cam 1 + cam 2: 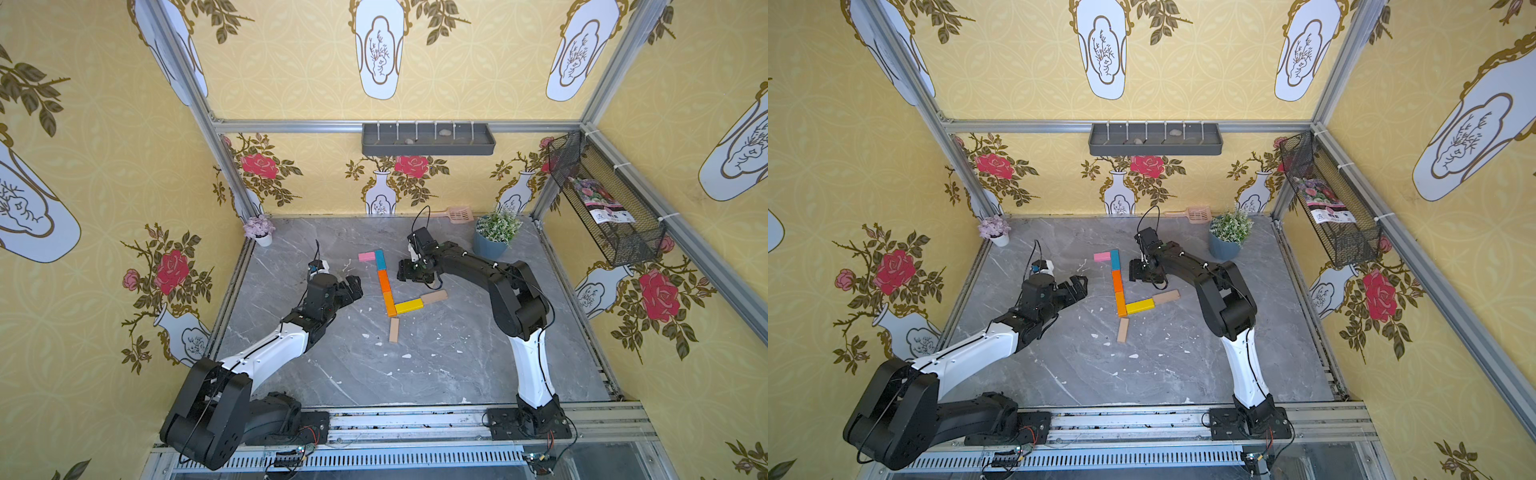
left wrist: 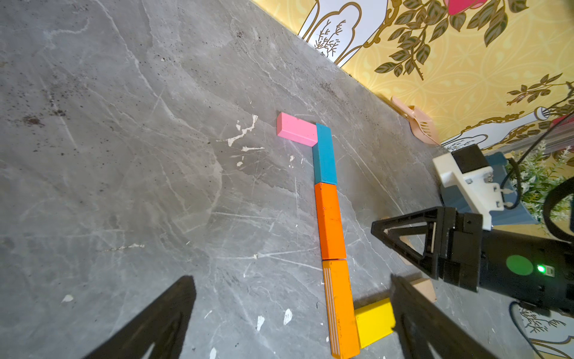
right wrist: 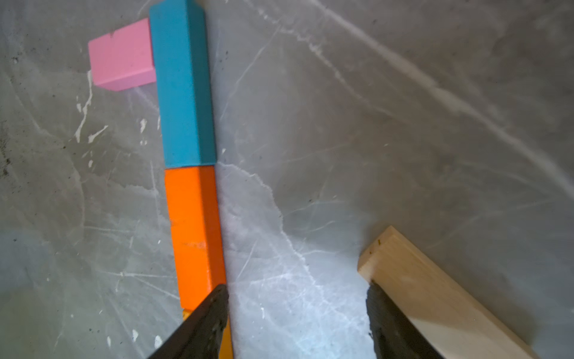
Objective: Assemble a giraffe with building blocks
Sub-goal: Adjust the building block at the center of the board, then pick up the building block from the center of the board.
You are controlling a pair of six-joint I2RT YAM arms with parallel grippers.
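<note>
The left gripper [image 1: 353, 289] and right gripper [image 1: 405, 273] both gape empty either side of the giraffe [image 1: 409, 306] lying flat on the table [image 1: 457, 374], where the right, just beside an orange neck block [image 1: 383, 281], could knock the neck crooked if it swings sideways

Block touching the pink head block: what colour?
The neck block is blue, clearest in the right wrist view.
</note>
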